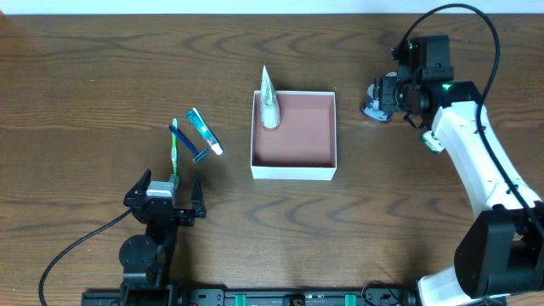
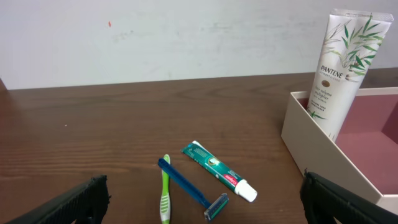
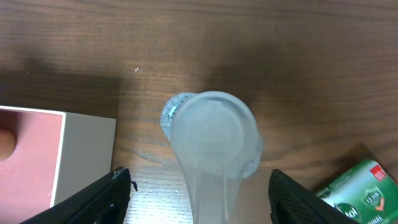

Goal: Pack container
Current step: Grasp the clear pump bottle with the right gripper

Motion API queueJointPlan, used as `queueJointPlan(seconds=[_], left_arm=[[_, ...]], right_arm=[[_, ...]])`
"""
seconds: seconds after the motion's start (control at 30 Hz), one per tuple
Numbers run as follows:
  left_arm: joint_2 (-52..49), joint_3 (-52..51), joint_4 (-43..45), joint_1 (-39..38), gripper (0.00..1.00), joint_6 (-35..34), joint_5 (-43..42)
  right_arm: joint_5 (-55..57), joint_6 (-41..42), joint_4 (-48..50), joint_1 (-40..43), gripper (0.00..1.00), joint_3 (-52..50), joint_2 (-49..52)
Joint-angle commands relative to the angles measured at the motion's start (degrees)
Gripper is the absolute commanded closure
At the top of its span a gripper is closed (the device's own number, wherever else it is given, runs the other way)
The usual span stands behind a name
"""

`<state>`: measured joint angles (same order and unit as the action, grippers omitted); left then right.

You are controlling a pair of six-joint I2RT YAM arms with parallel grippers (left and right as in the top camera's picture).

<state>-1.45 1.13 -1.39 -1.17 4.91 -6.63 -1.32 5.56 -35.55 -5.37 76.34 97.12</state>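
The container [image 1: 293, 172] is a square white box with a pink floor at the table's middle; its corner shows in the left wrist view [image 2: 323, 155] and the right wrist view [image 3: 87, 149]. A white Pantene tube [image 1: 269, 104] stands in its far left corner, also in the left wrist view [image 2: 342, 62]. A green toothbrush [image 2: 165, 196], a blue razor [image 2: 189, 188] and a toothpaste tube [image 2: 219, 170] lie left of the box. My left gripper [image 1: 166, 194] is open and empty, just short of them. My right gripper [image 3: 199, 199] is open around a clear frosted bottle [image 3: 214, 134], apart from it.
A green packet [image 3: 357, 190] lies at the right edge of the right wrist view. The right arm's white body [image 1: 476, 161] reaches over the table's right side. A pale wall stands behind the table in the left wrist view.
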Motion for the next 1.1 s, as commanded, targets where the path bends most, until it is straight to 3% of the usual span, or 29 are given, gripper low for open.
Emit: queueJointPlan(seconds=[0.0,0.4,0.9,1.07], left_arm=[[-0.02,-0.90,-2.05,0.28,0.02,-0.02,-0.61],[-0.02,-0.90,-2.05,0.28,0.02,-0.02,-0.61],[-0.02,-0.90,-2.05,0.28,0.02,-0.02,-0.61],[-0.02,-0.90,-2.05,0.28,0.02,-0.02,-0.61]], right_arm=[[-0.63,-1.86,1.86,0.11,0.32,-1.49,0.39],[-0.61,-2.69,6.73,0.11,0.42,-1.57,0.52],[-0.66,-2.67,9.64,0.11,0.44,-1.57,3.39],[-0.63,-2.69,9.90,0.13,0.51,-1.55,3.89]])
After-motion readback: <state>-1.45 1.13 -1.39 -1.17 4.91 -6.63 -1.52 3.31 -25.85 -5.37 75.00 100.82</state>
